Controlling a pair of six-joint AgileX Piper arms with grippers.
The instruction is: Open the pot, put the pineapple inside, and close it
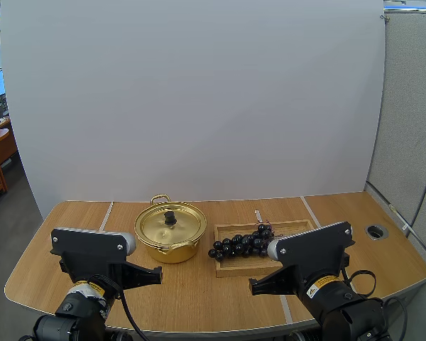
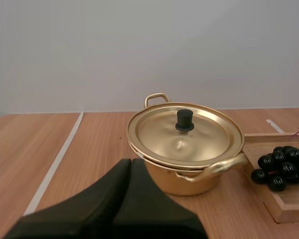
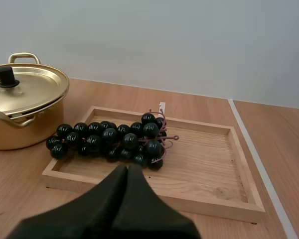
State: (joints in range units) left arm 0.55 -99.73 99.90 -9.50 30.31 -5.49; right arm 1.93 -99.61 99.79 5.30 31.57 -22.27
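While bare wooden bench (image 1: 64, 234) lies open at nine o'clock, my left gripper (image 2: 131, 162) sits closed before one round golden pot (image 2: 184, 181), lid (image 2: 199, 137) on. At its three o'clock, one glossy dark grape bunch (image 3: 109, 139) lies in one rectangular wooden tray (image 3: 204, 164), my right gripper (image 3: 128, 167) closed nearby.

The left arm (image 1: 92, 250) sits low near its base, its jaws pressed together into one dark wedge with nothing between them, tips reaching in toward the middle. The right arm (image 1: 314, 250) mirrors that pose, low near its base, jaws likewise closed and empty, tips reaching toward the left arm.
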